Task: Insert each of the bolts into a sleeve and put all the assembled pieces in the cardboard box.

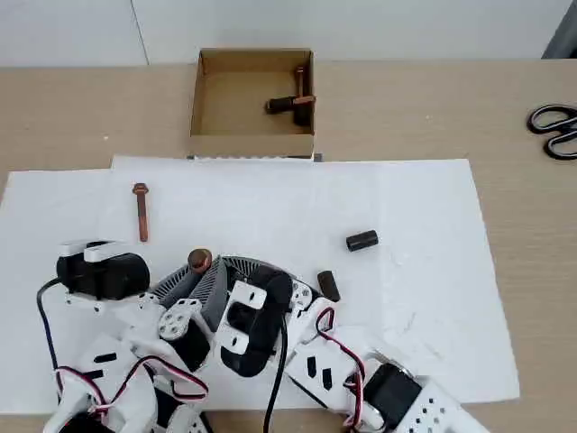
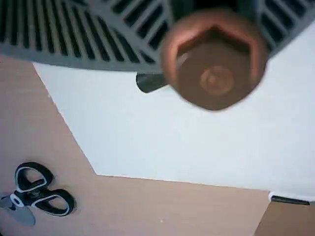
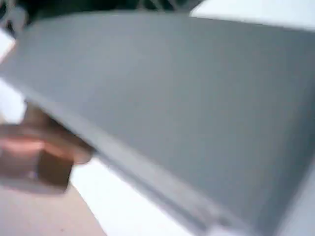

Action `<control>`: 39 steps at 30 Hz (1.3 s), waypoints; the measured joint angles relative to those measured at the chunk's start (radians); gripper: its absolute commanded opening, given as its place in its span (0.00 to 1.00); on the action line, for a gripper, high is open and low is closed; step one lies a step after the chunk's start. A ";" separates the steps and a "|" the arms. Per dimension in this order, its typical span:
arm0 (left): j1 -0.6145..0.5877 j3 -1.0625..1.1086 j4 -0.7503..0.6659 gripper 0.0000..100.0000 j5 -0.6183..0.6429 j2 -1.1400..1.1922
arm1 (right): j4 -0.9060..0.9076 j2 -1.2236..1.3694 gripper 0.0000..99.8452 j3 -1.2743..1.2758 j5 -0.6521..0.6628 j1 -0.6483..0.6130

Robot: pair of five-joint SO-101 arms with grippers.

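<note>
My left gripper (image 1: 206, 273) is low over the white paper, shut on a copper bolt (image 1: 199, 261). In the left wrist view the bolt's hexagonal head (image 2: 214, 61) sits close up under a slatted grey finger (image 2: 74, 34). My right gripper (image 1: 305, 294) is just to its right, beside a black sleeve (image 1: 328, 285) lying on the paper. The right wrist view has a grey surface (image 3: 197, 108) across it and a copper bolt head (image 3: 34, 157) at one side. Another sleeve (image 1: 361, 241) and a loose bolt (image 1: 141, 212) lie on the paper. The cardboard box (image 1: 207, 99) holds two assembled pieces (image 1: 293, 101).
White paper (image 1: 415, 198) covers the wooden table's middle. Scissors (image 1: 554, 129) lie at the far right edge and appear in the left wrist view as scissors (image 2: 34, 194). Both arms crowd the near edge.
</note>
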 measured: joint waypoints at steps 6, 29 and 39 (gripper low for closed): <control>0.000 -0.002 0.000 0.05 0.000 0.000 | 0.000 0.000 0.00 0.000 0.005 -0.002; -0.055 -0.114 0.080 0.17 -0.041 0.003 | -0.034 -0.003 0.00 0.060 0.006 0.003; -0.075 -0.178 0.080 0.01 -0.089 0.003 | -0.034 -0.003 0.00 0.080 0.006 0.003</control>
